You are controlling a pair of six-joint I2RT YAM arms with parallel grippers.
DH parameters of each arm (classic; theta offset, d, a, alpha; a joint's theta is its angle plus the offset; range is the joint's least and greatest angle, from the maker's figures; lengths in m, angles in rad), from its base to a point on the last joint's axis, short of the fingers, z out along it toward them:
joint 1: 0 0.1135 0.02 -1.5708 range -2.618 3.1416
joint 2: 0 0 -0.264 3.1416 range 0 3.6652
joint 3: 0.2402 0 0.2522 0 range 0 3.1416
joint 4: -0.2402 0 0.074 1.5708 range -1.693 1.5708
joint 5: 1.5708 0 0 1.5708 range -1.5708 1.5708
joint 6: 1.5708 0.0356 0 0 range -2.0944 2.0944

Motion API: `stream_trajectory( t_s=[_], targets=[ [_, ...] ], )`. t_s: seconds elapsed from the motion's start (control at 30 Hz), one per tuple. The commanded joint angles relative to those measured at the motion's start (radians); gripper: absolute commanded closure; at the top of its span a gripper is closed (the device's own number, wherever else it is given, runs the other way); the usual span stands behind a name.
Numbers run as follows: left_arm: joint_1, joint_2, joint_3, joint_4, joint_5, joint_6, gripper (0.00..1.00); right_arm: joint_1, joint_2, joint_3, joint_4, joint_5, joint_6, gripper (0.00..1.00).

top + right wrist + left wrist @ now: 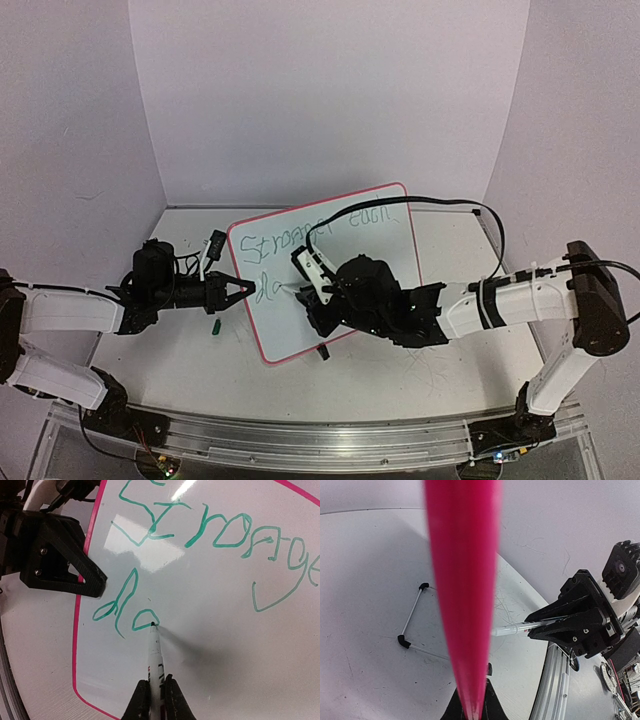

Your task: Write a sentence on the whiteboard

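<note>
- While the marker [155, 650] tip touches the whiteboard [385, 265], the sentence [272, 247] reads "Stronger each" on the far line and "da" on the near line.
- The whiteboard lies skewed at mid-tabletop [180, 370], between the two arms.
- Left end effector [240, 289]: clamped on the whiteboard's left rim, steadying it.
- Right end effector [155, 697]: pinching the marker barrel, with the tip at the end of the "a".
- Assessment: the task is nearly complete. A closing "y" and the lift-off appear outstanding.
</note>
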Motion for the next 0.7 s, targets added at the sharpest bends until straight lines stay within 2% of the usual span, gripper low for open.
stream_trajectory(
  t_s=[0.0, 0.3, 0.67],
  targets=[
    [0.007, -0.025, 0.001, -0.015, -0.044, 0.071, 1.0, -0.029, -0.004, 0.038, 0.015, 0.058, 0.011, 1.0],
    [0.006, -0.017, 0.006, -0.016, -0.044, 0.076, 1.0, -0.028, -0.029, 0.012, 0.015, 0.096, 0.026, 1.0],
    [0.006, -0.021, 0.007, -0.017, -0.043, 0.072, 1.0, -0.007, -0.002, 0.004, -0.028, -0.004, 0.016, 1.0]
  ],
)
